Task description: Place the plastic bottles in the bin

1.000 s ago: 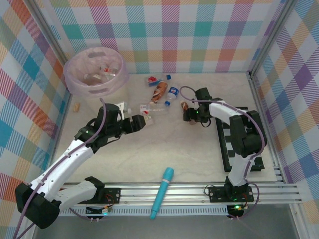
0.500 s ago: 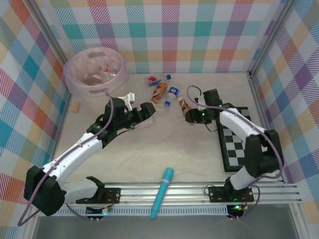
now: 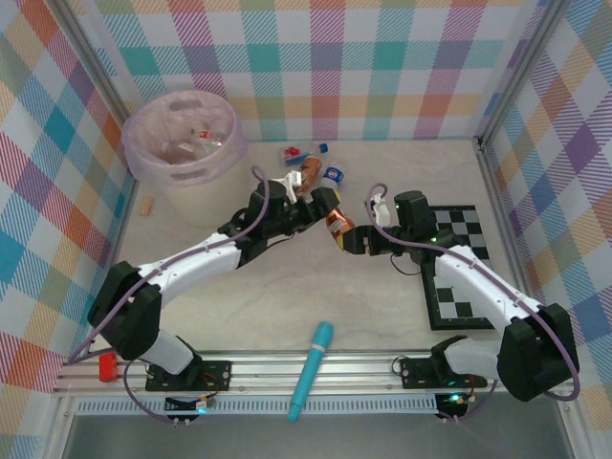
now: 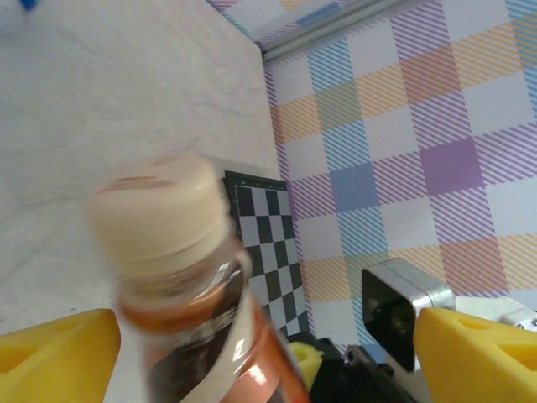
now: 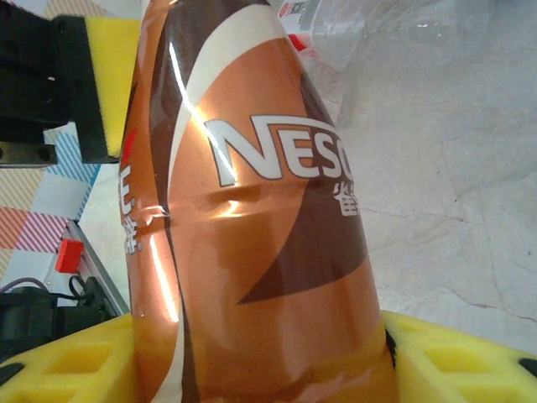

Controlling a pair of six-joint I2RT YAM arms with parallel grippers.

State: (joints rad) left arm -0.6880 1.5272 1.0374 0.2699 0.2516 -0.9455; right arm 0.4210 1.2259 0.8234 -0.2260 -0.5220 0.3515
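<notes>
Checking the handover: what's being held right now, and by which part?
The right gripper holds the brown bottle by its lower body, pads on both sides. The left gripper stands open around the cap end, not gripping.

In the left wrist view the brown plastic bottle (image 4: pixel 193 327) is blurred, worst at its cream cap (image 4: pixel 159 214). The bottom edge cuts off its body and the yellow foam pads (image 4: pixel 59 357) of the left tool (image 4: pixel 268 357). In the right wrist view both its ends run off the frame and the label lettering curves out of sight. From above, what lies in the translucent pink round bin (image 3: pixel 191 196) is too small to tell.
</notes>
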